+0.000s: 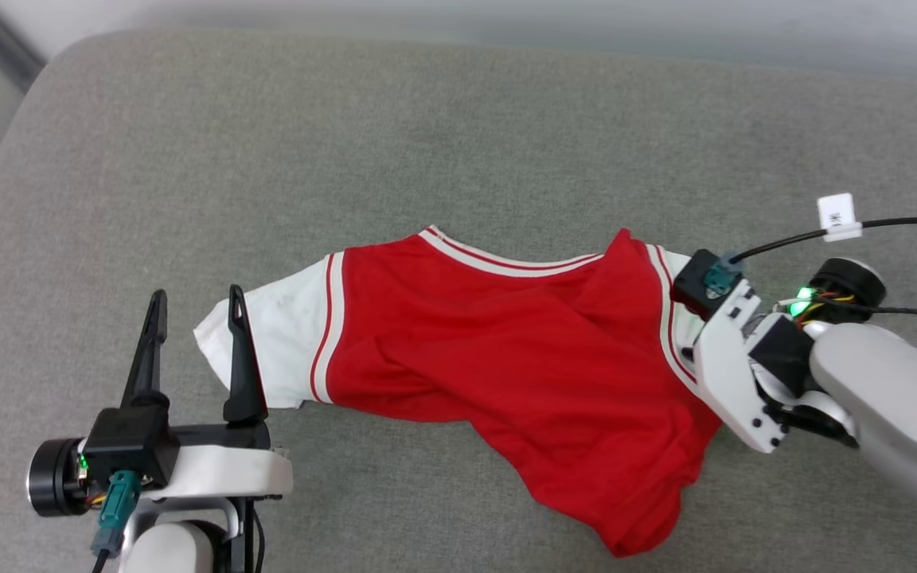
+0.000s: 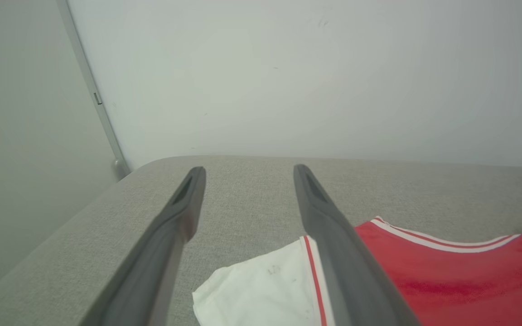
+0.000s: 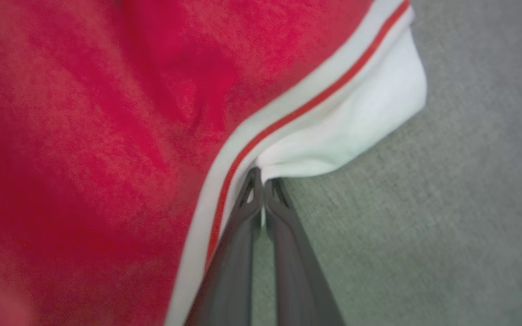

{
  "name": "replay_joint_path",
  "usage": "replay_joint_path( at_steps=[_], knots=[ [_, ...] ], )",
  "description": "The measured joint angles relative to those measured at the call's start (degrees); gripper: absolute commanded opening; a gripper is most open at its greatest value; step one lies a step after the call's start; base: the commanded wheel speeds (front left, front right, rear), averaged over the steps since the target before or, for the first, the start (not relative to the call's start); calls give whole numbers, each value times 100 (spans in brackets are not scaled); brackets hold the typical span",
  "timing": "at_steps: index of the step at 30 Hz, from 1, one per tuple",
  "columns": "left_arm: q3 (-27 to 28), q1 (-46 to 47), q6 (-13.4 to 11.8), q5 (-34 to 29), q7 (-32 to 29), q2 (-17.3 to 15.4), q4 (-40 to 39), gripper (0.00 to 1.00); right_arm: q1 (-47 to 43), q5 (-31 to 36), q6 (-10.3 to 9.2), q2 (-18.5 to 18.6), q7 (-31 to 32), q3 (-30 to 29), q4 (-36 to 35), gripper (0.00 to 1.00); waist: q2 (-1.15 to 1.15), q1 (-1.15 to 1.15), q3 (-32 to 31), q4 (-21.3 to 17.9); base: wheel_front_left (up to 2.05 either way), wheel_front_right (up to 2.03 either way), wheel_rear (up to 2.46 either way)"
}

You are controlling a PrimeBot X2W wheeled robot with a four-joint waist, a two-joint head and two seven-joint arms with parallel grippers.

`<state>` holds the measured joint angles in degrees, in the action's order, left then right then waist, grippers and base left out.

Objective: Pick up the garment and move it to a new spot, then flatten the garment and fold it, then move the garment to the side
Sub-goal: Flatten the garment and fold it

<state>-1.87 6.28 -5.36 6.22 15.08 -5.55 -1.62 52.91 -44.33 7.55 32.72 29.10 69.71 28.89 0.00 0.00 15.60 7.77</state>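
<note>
The right gripper (image 3: 263, 183) is clamped tight on the white sleeve edge of the garment (image 1: 506, 342). Beyond its fingertips the cloth spreads rumpled across the grey cushion (image 1: 458, 143): red body, white sleeves, red-and-white striped trim. The left gripper (image 1: 197, 296) is spread wide and empty, one finger over the opposite sleeve.

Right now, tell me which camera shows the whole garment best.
Head view: the garment lies nearly whole on the grey cushion, both white sleeves visible. The left wrist view catches one sleeve and some red body; the right wrist view, a close-up of red cloth and the other sleeve.
</note>
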Motion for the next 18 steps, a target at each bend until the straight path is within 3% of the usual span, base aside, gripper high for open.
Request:
replay_joint_path(
  at_steps=[10, 14, 18],
  knots=[
    [140, -289, 198, -154, 0, 113, 40, 100, 162, -15, -1, 1204, -748, -169, -917, 0, 0, 0, -507, -381, 0, 0, 0],
    [177, -362, 244, -205, 0, 145, 46, 100, -210, -98, -2, 1722, -778, -482, -1094, 0, 0, 0, -587, -515, 0, 0, 0],
    [198, -363, 286, -240, 0, 177, 55, 100, -928, -352, -2, 1859, -734, -789, -965, 0, 0, 0, -582, -571, 0, 0, 0]
  ],
)
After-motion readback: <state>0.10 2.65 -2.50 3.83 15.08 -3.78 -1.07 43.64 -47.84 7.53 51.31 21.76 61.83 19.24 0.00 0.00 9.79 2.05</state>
